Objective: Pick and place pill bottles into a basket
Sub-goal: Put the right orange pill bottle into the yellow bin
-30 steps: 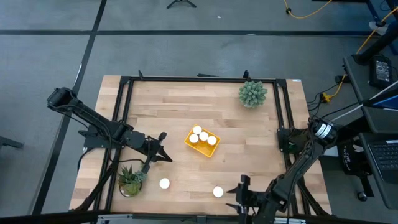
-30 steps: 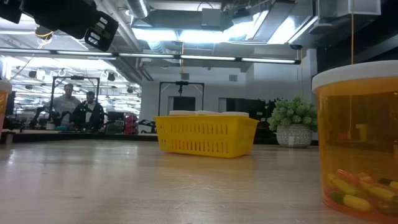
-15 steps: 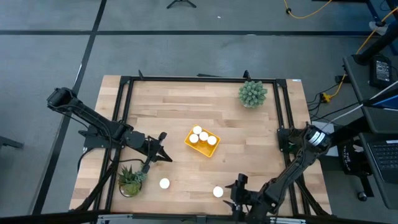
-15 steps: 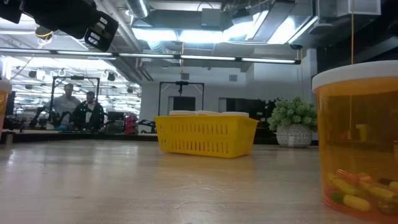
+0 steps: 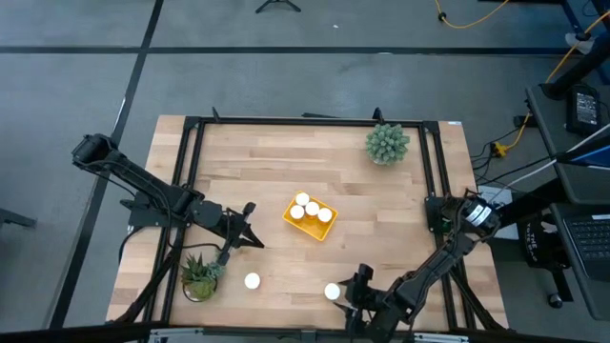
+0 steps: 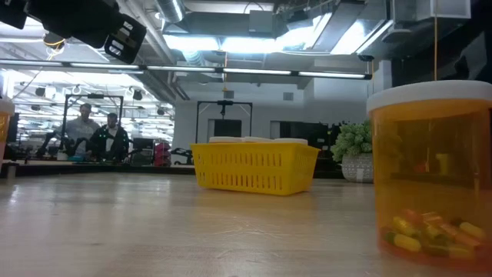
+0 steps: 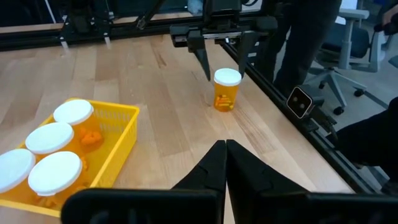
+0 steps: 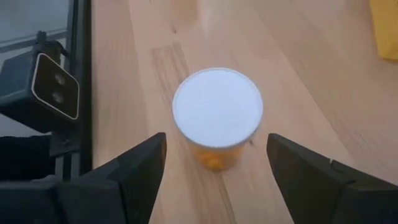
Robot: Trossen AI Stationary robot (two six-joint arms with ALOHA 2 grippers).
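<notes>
Four pill bottles (image 5: pixel 312 211) already in the yellow basket (image 5: pixel 293 222), centre of the high view; two left on the table (image 5: pixel 286 162): one (image 5: pixel 252 281) lower left of centre, one (image 5: pixel 332 292) at bottom centre. Upright, long axis vertical, white cap up. Right gripper (image 8: pixel 214 165) spread wide, straddling that bottle, clamping nothing yet. Left gripper (image 7: pixel 225 149) pinched together, empty, left of the basket.
</notes>
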